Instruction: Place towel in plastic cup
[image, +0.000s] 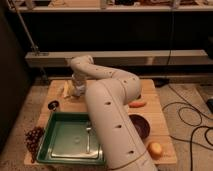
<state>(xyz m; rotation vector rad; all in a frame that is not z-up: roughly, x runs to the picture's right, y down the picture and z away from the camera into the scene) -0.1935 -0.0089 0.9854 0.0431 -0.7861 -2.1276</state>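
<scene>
The gripper (77, 88) was down at the far left corner of the table (159, 95), fingers spread wide and nothing caught between them. Right beneath it lay a pale bluish patch, which looked like the towel (82, 92), though the wrist covered most of it. The pale yellow strip (66, 89) sat just beside that, touching or nearly so.

That was risk number 1. A pinch coming straight down could have taken the strip along with the cloth, or nipped only a loose fold, and a soft towel held by 1 corner hangs long and slips.

The plastic cup (53, 105) stood nearer the camera, at the left edge of the table, just beyond the green tray (50, 131). So the carry would have been short, but the target was narrow and the cloth looked wider than its mouth.

That was risk number 2. If it were let go flat, the towel would likely drape over the rim or slide off rather than drop inside. A dangling end that dragged across the cup could have tipped something so light, and from that spot it could roll off the table or into the tray.

The carrot (137, 104) and the dark bowl (140, 126) lay well apart on the right, out of harm's way.
</scene>
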